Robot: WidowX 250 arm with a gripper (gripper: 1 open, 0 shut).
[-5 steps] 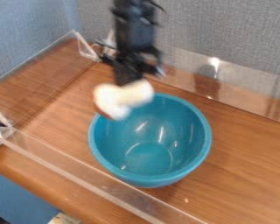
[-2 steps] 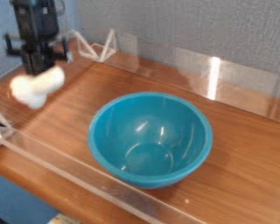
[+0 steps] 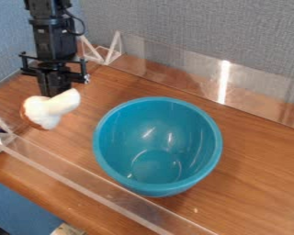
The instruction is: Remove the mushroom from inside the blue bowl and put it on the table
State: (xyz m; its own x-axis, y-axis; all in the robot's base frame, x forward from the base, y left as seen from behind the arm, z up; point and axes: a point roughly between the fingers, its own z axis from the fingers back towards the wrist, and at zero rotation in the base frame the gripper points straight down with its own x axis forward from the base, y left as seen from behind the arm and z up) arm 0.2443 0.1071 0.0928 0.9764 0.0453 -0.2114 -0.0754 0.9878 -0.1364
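Note:
The mushroom, cream-white with a tan end, hangs tilted just over the table to the left of the blue bowl. My gripper comes straight down from above and is shut on the mushroom's upper end. The black arm rises out of the top of the frame. The large glossy teal bowl sits upright near the middle and holds nothing. Whether the mushroom touches the wood I cannot tell.
Clear acrylic panels run along the table's back, and another lines the front edge. A clear acrylic corner brace sits at the back left just right of the arm. Brown wood shows left of the bowl.
The arm carried the mushroom from above the bowl's left rim to the left, then lowered it toward the wood. The bowl has stayed put.

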